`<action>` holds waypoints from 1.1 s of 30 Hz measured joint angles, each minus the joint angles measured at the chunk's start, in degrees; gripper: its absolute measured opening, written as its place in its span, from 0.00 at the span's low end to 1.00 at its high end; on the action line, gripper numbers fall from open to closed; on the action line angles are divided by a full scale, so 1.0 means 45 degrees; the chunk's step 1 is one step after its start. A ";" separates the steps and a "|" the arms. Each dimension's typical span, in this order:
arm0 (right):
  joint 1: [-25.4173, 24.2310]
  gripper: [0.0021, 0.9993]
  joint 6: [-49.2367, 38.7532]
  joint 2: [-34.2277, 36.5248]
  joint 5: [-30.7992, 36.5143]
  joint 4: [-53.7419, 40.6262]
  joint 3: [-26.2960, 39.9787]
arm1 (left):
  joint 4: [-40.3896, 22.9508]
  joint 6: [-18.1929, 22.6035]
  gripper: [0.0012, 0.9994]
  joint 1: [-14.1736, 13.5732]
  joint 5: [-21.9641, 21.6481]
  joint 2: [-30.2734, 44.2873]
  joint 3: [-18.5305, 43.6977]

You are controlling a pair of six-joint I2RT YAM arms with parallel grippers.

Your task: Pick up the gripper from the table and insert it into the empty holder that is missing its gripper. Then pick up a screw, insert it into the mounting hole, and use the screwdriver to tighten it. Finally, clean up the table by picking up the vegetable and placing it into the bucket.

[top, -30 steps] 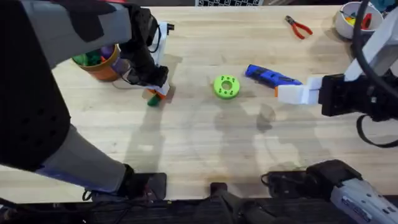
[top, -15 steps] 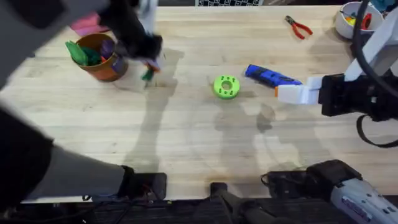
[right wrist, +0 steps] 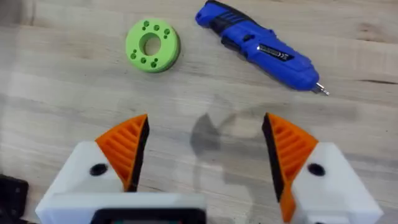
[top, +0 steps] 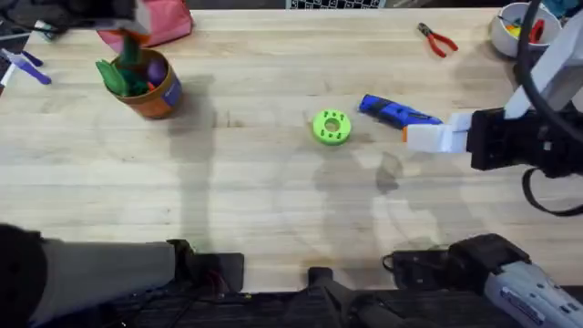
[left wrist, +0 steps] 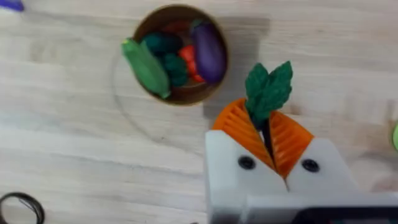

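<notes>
Since the vegetable point(left wrist: 268, 90) looks light and slightly soft, the left gripper point(left wrist: 268, 142) pinches its stem between both pads, leaves free, above the far-left table beside the bucket point(left wrist: 176, 57). The right gripper point(right wrist: 205, 155) hangs wide open, holding nothing, near the screwdriver point(right wrist: 260, 46).

Overhead high, forward; wrists downward, seemingly close; bucket point(top: 146, 84) shared.

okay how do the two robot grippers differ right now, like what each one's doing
The left gripper has its jaws shut on the vegetable, leafy end sticking out; the right gripper has its jaws wide open and empty. The left one is raised beside the bucket; the right one hangs over bare table near the screwdriver and green disc. Both have white bodies with orange ribbed pads.
</notes>
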 joint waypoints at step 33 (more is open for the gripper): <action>0.0000 0.99 -0.0002 0.0000 0.0000 0.0005 0.0000 | 0.2130 -0.2205 0.98 0.1806 -0.0450 0.3820 -0.0005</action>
